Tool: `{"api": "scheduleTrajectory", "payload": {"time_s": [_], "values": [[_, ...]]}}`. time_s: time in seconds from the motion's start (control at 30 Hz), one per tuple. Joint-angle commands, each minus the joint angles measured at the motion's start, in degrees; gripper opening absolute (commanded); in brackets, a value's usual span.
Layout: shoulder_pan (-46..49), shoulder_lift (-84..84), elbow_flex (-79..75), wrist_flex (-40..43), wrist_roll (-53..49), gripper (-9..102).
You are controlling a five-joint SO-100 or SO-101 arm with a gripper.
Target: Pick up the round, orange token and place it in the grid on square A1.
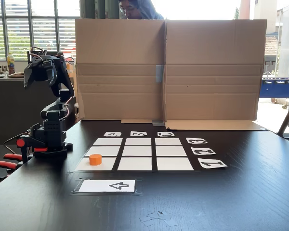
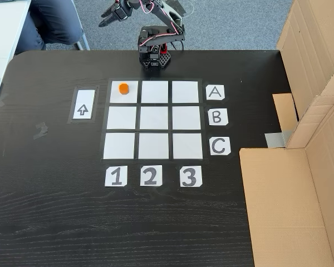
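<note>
The orange token [image 2: 123, 88] stands upright on square A1 [image 2: 131, 97], the corner cell of the grid [image 2: 153, 118] where the A row meets the 1 column. From the low fixed view the token [image 1: 95, 159] sits in the near-left cell [image 1: 84, 165] of the grid [image 1: 137, 150]. My gripper [image 2: 104, 18] is raised and folded back beyond the table's far edge, well apart from the token, its fingers slightly spread with nothing between them. In the low view the gripper [image 1: 30, 77] hangs high at the left, above the arm's base.
A white arrow card [image 2: 84, 104] lies beside the grid. Cardboard walls [image 1: 166, 67] close off one side of the table. The arm's base [image 2: 153, 53] is clamped at the table edge. A person sits behind the cardboard [image 1: 135, 8].
</note>
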Motion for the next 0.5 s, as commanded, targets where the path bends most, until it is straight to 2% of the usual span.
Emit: {"api": "scheduleTrajectory", "payload": {"time_s": [0.0, 0.23, 0.47], "values": [[1.7, 2.8, 5.6, -1.2, -0.4, 22], [2.8, 8.7, 19.8, -5.1, -0.5, 15], [5.2, 11.7, 33.0, -14.5, -0.6, 7]]}}
